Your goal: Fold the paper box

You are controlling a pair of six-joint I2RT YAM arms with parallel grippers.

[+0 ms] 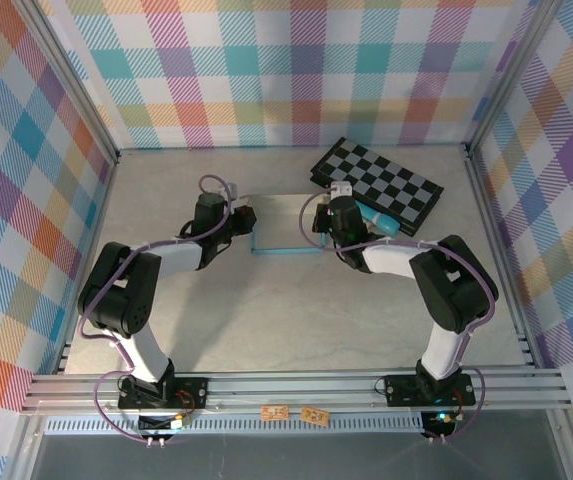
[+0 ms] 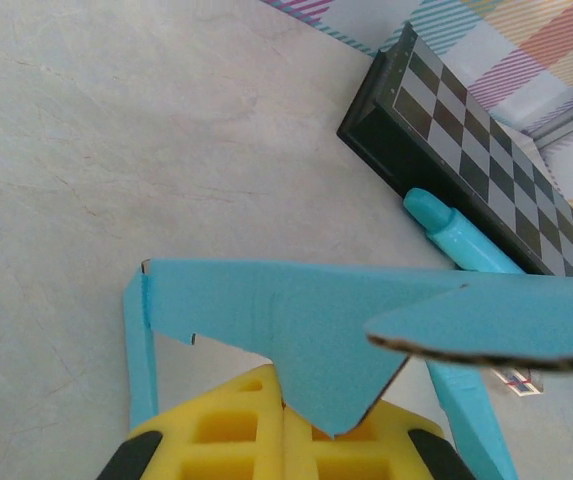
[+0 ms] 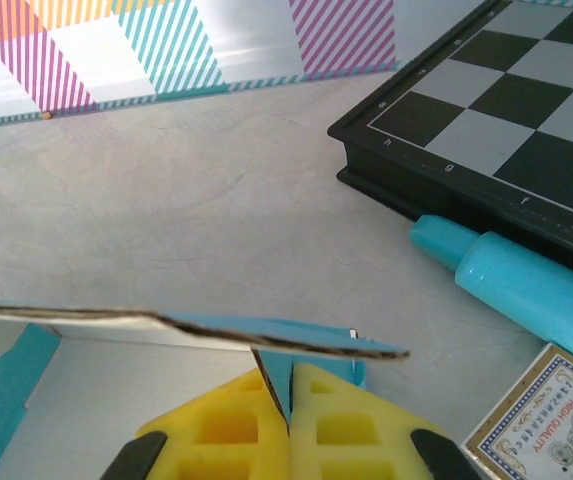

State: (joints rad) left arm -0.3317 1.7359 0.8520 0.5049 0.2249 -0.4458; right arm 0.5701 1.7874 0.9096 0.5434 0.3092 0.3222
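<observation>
The paper box [image 1: 288,225] lies mid-table as a partly raised sheet, grey-white inner side up, with teal edges. My left gripper [image 1: 245,215] is at its left edge and my right gripper [image 1: 337,206] at its right edge. In the left wrist view the yellow fingers [image 2: 236,420] of the left gripper [image 2: 286,388] are shut on a pointed teal flap of the box [image 2: 296,315]. In the right wrist view the right gripper [image 3: 288,378] is shut on a thin teal flap, with another panel edge of the box [image 3: 166,328] running across just above the fingers.
A black-and-grey checkerboard [image 1: 376,180] lies at the back right. A slim teal tube [image 1: 377,217] rests against its near edge, right of the right gripper. A small printed card box [image 3: 541,420] sits by the tube. Plaid walls enclose the table.
</observation>
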